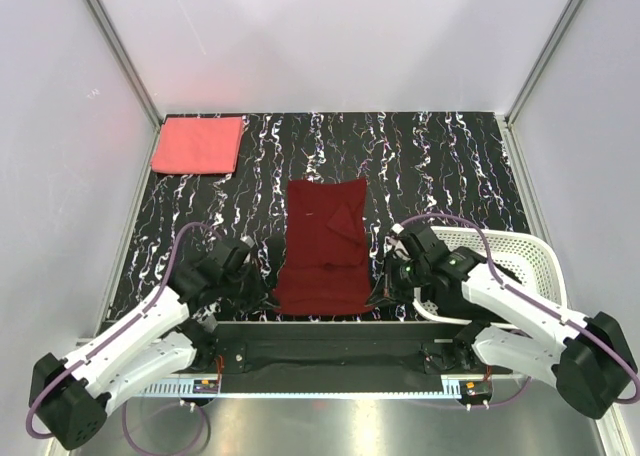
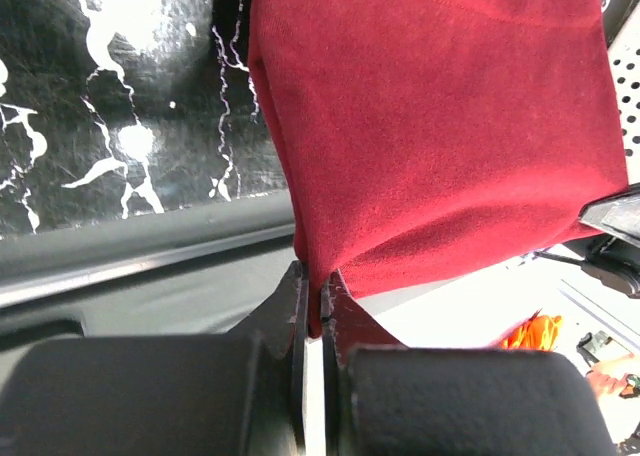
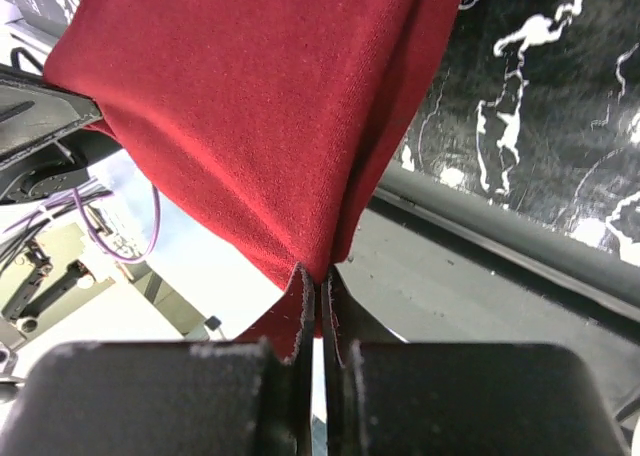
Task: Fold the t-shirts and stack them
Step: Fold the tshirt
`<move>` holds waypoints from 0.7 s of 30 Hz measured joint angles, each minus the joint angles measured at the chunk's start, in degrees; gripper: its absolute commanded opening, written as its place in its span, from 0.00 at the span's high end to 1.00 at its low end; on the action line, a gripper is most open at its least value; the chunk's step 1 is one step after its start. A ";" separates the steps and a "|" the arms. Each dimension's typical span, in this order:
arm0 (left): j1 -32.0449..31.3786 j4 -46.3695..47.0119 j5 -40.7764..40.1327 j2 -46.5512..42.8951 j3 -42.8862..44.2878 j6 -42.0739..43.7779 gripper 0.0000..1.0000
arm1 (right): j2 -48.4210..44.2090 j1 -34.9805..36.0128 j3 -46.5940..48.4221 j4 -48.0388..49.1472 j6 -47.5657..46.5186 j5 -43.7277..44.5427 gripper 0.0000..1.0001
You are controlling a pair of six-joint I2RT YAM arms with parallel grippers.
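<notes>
- Your left gripper is clamped on the near-left corner of the maroon t-shirt.
- Your right gripper pinches its near-right corner.
- The coral t-shirt lies folded at the far-left corner of the table.

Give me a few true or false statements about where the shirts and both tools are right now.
1. The left tool is shut on the maroon shirt's near edge. True.
2. The right tool hangs open, holding nothing. False: it is shut on the maroon shirt too.
3. The pink shirt lies folded at the table's far left corner. True.
4. The pink shirt is stacked on the maroon shirt. False: they lie apart.
</notes>
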 measured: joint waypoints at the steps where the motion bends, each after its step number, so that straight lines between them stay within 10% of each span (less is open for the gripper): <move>1: -0.04 -0.55 0.11 0.37 0.83 -0.02 1.00 | -0.48 0.00 0.11 -0.46 0.31 0.00 1.00; 21: 17.73 -11.39 1.49 56.63 68.22 22.75 1.00 | 42.42 -17.25 55.98 -17.55 -14.58 1.99 1.00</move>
